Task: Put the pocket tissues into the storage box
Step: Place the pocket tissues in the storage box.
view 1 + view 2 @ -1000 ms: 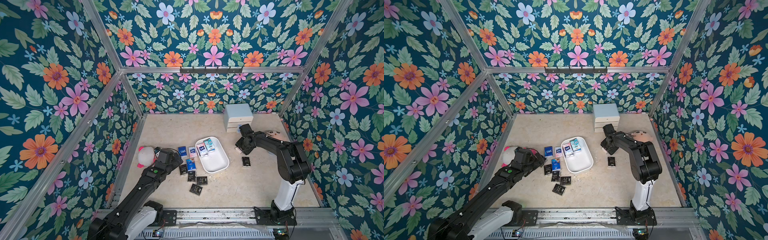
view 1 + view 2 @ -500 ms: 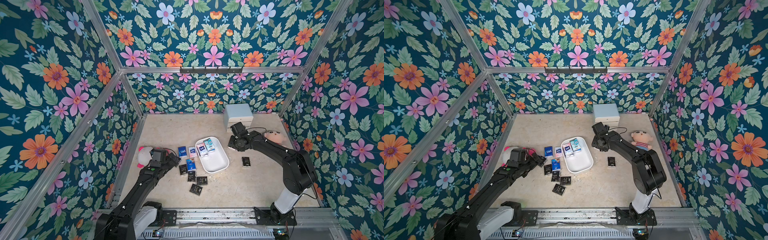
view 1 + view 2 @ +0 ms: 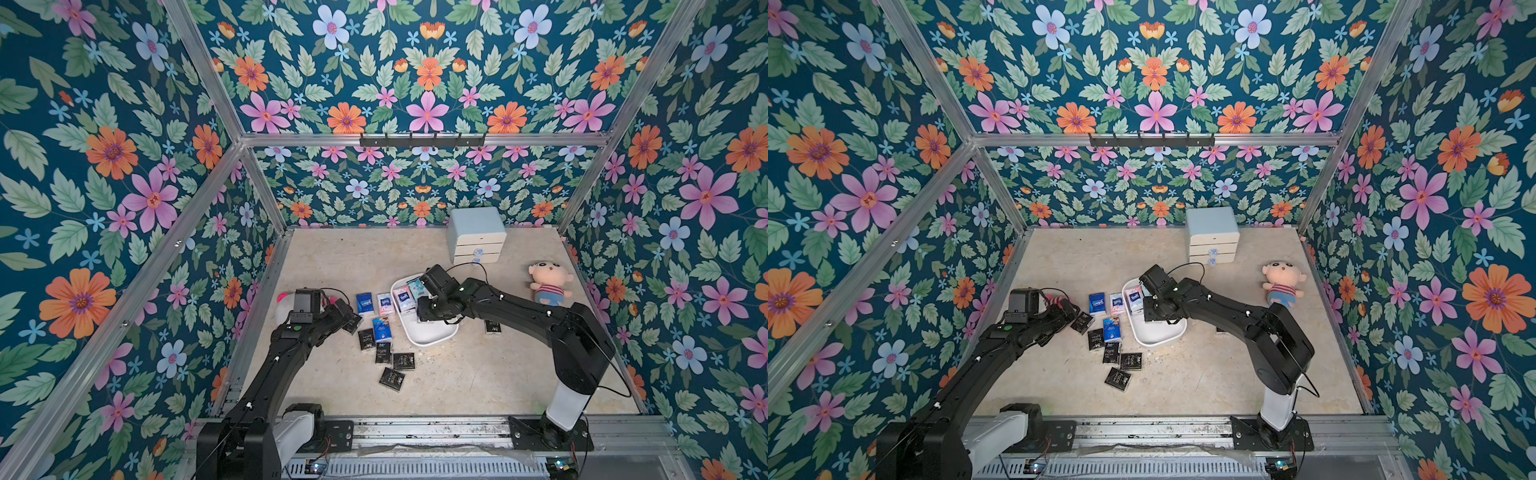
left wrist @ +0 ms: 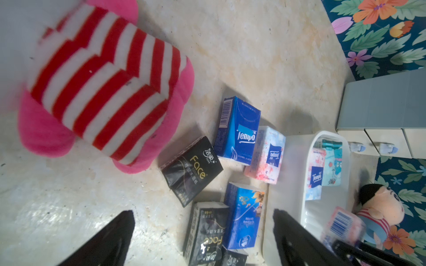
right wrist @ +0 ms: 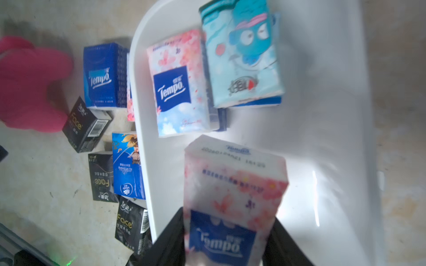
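Note:
The storage box (image 3: 432,334) (image 3: 1158,334) is a white tub in the middle of the floor, with two pocket tissues (image 3: 403,297) lying in its far end. My right gripper (image 3: 424,311) (image 5: 227,218) hangs over the box (image 5: 322,115), shut on a pink flowered Tempo packet (image 5: 232,182). Several more packets lie left of the box: dark blue (image 3: 365,303), pink (image 3: 384,301), light blue (image 3: 380,328) and black ones (image 3: 392,379). One black packet (image 3: 492,326) lies right of the box. My left gripper (image 3: 351,320) (image 4: 204,213) is open just above a black packet (image 4: 207,230).
A pink plush in a red-striped shirt (image 3: 286,307) (image 4: 103,92) lies just behind the left gripper. A doll in a striped shirt (image 3: 548,282) lies at the right. The pale blue drawer cabinet (image 3: 477,235) stands behind the box at the back wall.
My right arm has swung left from beside the cabinet to above the box, carrying the pink packet and uncovering the doll. The left gripper has shifted only slightly.

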`<state>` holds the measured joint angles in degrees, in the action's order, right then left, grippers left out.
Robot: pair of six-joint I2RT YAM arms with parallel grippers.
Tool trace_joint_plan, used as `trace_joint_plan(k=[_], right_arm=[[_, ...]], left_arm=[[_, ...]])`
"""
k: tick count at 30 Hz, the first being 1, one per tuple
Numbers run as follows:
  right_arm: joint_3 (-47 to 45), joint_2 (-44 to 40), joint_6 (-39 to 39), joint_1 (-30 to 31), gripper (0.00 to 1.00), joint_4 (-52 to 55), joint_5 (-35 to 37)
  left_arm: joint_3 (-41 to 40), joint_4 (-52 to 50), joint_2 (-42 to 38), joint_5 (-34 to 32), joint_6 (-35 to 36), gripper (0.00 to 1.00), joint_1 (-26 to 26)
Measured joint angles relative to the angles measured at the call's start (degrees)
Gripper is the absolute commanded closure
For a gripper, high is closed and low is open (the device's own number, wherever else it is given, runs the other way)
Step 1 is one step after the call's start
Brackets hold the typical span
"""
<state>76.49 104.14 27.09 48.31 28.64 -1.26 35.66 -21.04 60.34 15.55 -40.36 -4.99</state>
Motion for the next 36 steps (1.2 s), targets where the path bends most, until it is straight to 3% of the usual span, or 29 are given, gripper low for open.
trace_joint_plan(k=[15,20,23,28,36], right_arm=[[11.7,14.3,-10.5,0.5,0.43,4.5,-2.4],[14.2,15.6,-13.3,0.5,0.27,6.4,-2.8],[14.5,15.5,-14.0,0.5,0.24,7.6,-3.0],[13.7,12.5,-14.5,0.5,0.23,8.9,-3.0],[12.2,10.1,-11.1,0.5,0.34,6.3,-3.0]], left_arm=[[-2.7,-1.9,-6.7,-0.5,-1.9,0.01,0.1],[-3.2,-2.6,-8.2,-1.3,-3.2,0.01,0.1],[-3.3,-2.9,-8.2,-1.7,-4.1,0.01,0.1],[-2.5,-3.0,-6.7,-1.5,-4.0,0.0,0.1],[0.2,-3.0,-3.5,-0.2,-1.4,0.01,0.1]])
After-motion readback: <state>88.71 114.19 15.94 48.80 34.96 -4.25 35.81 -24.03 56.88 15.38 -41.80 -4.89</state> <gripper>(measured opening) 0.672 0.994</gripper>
